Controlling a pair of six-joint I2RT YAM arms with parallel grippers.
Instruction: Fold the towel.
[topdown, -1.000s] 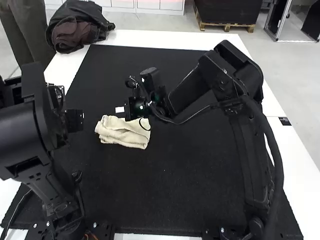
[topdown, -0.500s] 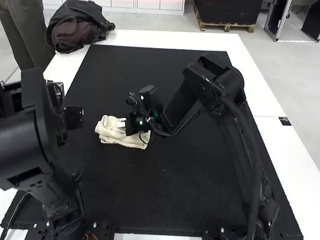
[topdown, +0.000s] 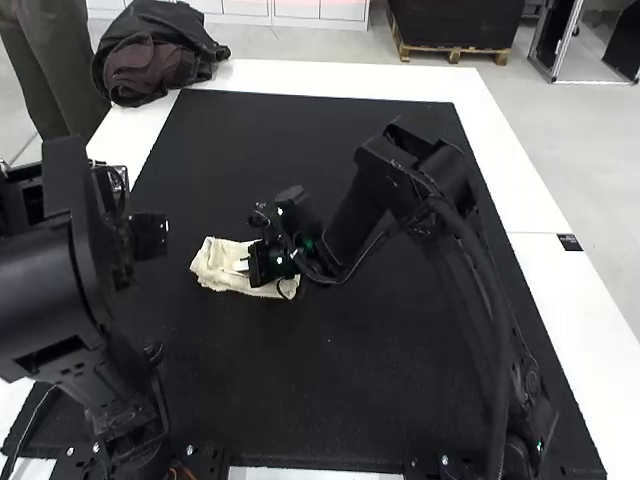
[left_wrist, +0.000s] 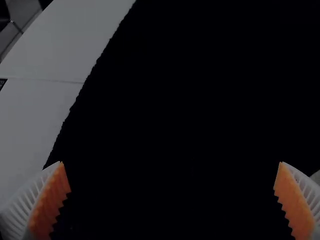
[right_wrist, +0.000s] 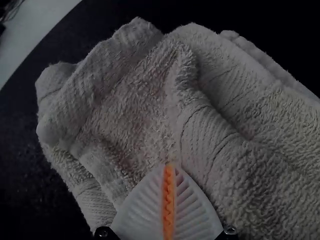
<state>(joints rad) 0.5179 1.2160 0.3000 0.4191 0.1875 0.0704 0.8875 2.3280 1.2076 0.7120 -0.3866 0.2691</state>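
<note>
Right gripper (topdown: 241, 266) has moved over the cream towel (topdown: 212, 262), rumpled in layers.

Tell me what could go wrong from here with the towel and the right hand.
The right hand is shut against the towel, with no cloth visible between its tips; lifting might come up empty, and dragging might just shove the cloth.

The towel has a raised wrinkle and uneven layered edges, so folding it further could leave it crooked.

The left hand is open, away from the towel, so a pull could slide the whole bundle across the mat.
</note>
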